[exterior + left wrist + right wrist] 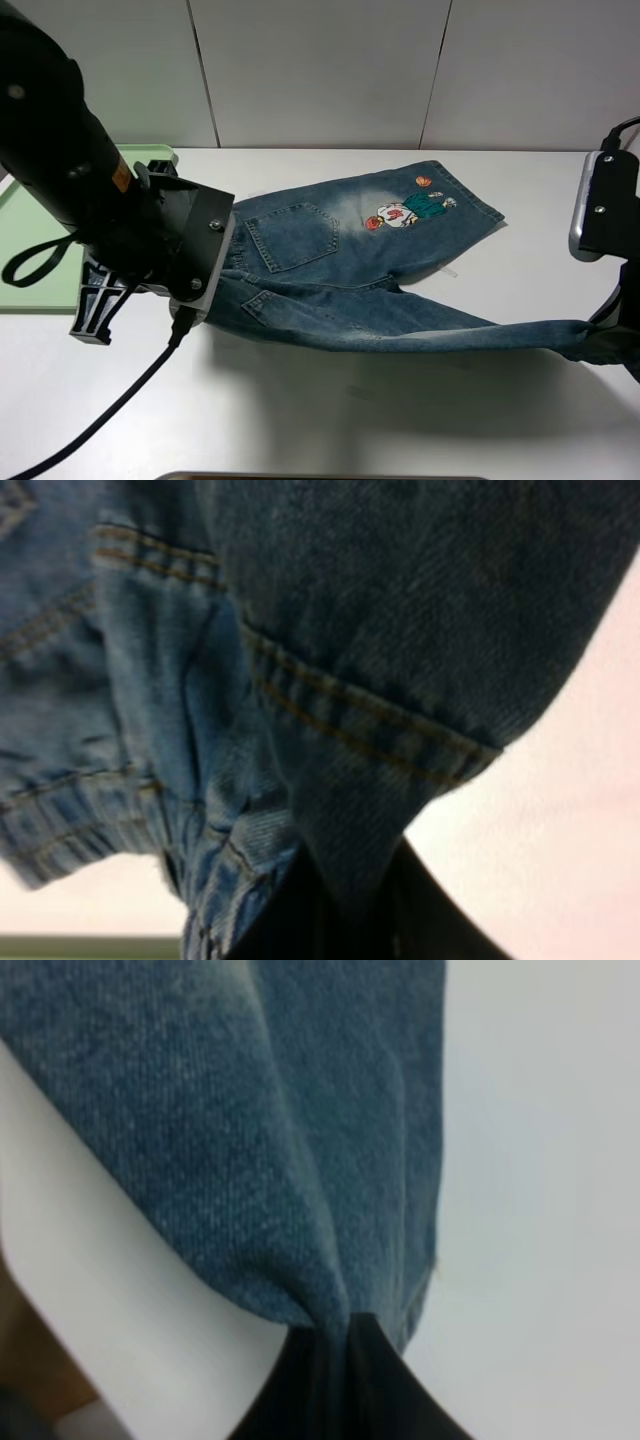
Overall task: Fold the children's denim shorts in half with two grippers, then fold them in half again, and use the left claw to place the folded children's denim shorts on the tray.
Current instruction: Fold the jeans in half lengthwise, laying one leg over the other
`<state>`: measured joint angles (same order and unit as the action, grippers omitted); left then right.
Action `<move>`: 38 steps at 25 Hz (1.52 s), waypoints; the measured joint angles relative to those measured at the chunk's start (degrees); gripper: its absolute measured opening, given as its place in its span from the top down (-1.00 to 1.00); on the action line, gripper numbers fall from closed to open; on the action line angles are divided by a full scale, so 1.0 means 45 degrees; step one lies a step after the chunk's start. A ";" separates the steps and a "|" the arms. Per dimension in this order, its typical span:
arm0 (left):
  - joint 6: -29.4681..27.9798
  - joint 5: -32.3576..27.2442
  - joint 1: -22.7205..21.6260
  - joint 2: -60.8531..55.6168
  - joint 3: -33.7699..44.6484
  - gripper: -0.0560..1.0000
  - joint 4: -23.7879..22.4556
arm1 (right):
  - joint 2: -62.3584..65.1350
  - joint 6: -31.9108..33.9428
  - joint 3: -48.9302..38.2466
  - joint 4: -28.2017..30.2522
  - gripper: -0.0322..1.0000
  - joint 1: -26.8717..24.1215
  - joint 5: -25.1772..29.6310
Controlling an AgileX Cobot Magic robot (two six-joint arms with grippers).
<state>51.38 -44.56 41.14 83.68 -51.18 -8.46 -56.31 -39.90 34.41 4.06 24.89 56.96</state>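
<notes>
The children's denim shorts [330, 250] lie on the white table, waistband to the left. The leg with the cartoon figure [400, 212] lies flat at the back right. The near leg is stretched off the table between both grippers. My left gripper [205, 295] is shut on the waistband end; in the left wrist view its black tips [340, 920] pinch bunched denim [400, 630]. At the right edge, my right gripper [612, 345] is shut on the leg's hem; its wrist view shows the black tips [340, 1385] clamping the fabric [250, 1110]. The pale green tray [30, 230] lies at far left, partly hidden by the left arm.
The left arm's bulky black body [70, 150] and a looping cable [110, 410] cover the table's left side. A grey plate of the right arm [598, 205] hangs at the right edge. Grey wall panels stand behind the table.
</notes>
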 joint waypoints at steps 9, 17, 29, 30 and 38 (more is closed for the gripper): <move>-0.0528 -0.1402 0.0000 -0.1409 0.0000 0.83 -0.0727 | 0.0000 0.0542 0.1917 -0.0400 0.99 0.0000 0.2436; -0.0758 -0.1786 0.0000 -0.1785 0.0000 0.83 -0.0738 | -0.0012 0.0856 0.2309 -0.0058 0.99 0.0042 0.2530; -0.2172 0.0185 -0.0307 -0.0539 0.0000 0.83 -0.0907 | -0.2778 0.3196 0.2411 0.3542 0.99 0.0042 0.0297; -0.2388 0.0345 -0.0426 -0.0259 0.0000 0.83 -0.0968 | -0.3031 0.3317 0.2411 0.3720 0.99 0.0042 0.0050; -0.3406 0.1524 -0.0829 0.1255 0.0000 0.83 -0.1353 | -0.4922 0.4507 0.3667 0.5099 0.99 0.0042 -0.0997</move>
<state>36.05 -37.70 37.42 89.33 -51.18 -14.55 -78.46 -19.62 50.91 27.01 25.08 52.47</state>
